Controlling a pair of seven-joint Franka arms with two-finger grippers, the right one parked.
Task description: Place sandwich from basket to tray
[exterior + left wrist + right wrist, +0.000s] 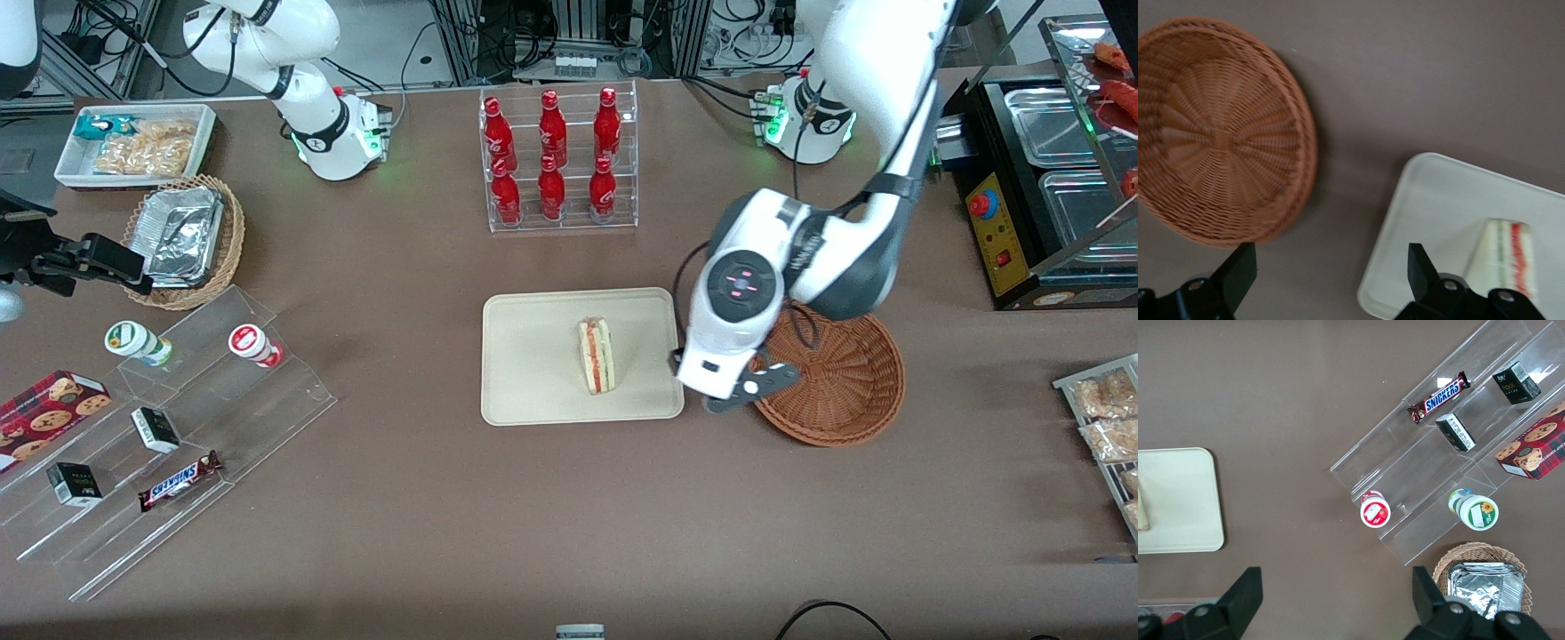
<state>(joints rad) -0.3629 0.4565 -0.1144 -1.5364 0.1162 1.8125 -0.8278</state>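
Small triangular white-bread sandwich [596, 356] lies on flat cream-beige rectangular tray [533, 373], near its middle; beside tray, round reddish-brown wicker basket [840, 378], now empty. End effector [1328, 280] spread, empty, above surface between them. Transfer looks complete.

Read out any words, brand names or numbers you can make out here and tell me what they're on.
"SNICKERS": on the candy bar on the clear stepped display.
Red bottles, black boxes, cookie box, cup lids: print too small to read.
Sandwich, tray, basket, gripper: no text.

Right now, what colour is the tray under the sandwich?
Cream-beige, plain; tray shows best in the front view, sandwich on it, end effector beside.
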